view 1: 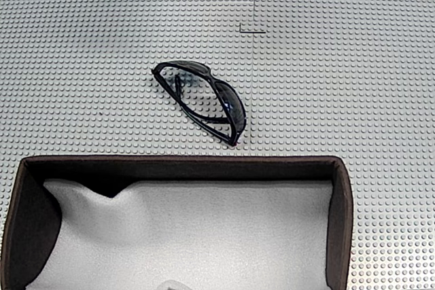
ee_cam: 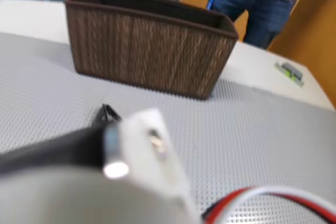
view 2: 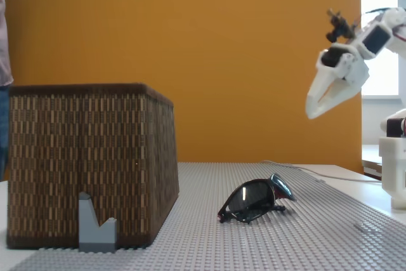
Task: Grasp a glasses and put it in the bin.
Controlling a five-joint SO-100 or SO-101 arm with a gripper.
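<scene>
Foam-lined bin [view 1: 343, 208] stands empty, beyond the glasses [view 1: 204, 100] from the gripper [view 2: 317, 109]. Gripper hangs high, jaws nearly closed, holding nothing; glasses lie folded on the studded mat [view 1: 353, 86] below and ahead of it. Recommend opening wide, descending over the bridge, closing across the frame.

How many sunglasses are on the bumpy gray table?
1. The sunglasses lie folded on the gray studded mat, just outside the brown bin. The bin's foam lining could hide more.

Glasses [view 1: 201, 102] lie folded on the studded grey tabletop [view 1: 340, 86], just short of the bin [view 1: 343, 222]
</scene>
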